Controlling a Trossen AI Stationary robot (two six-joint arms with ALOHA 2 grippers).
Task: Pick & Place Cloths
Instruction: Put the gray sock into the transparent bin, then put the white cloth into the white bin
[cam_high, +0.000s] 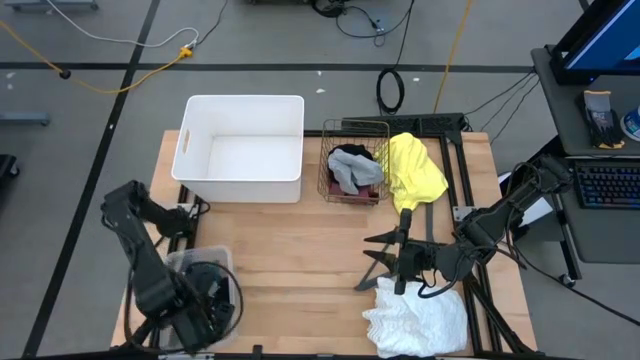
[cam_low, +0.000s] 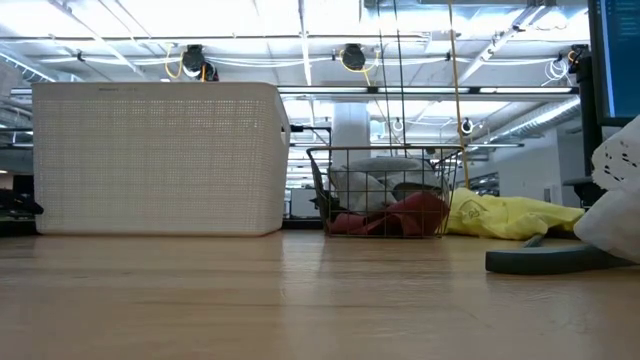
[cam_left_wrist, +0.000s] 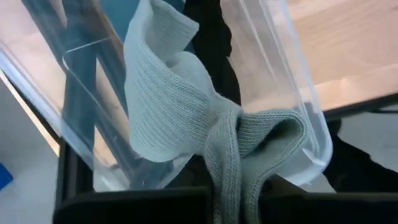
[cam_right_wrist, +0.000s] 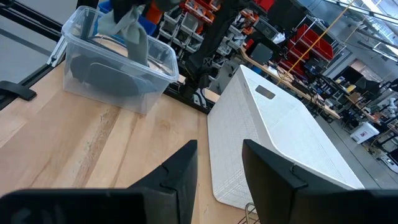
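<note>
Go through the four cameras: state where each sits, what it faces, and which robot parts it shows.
High: overhead, facing down on the table; both arms show.
Low: at tabletop height, facing the white bin and wire basket; no arm shows.
Left wrist: on the left arm, over the clear tub; left gripper shut on the grey knit cloth.
Right wrist: right gripper, open.
Shared: right wrist and high views both show the tub and bin.
</note>
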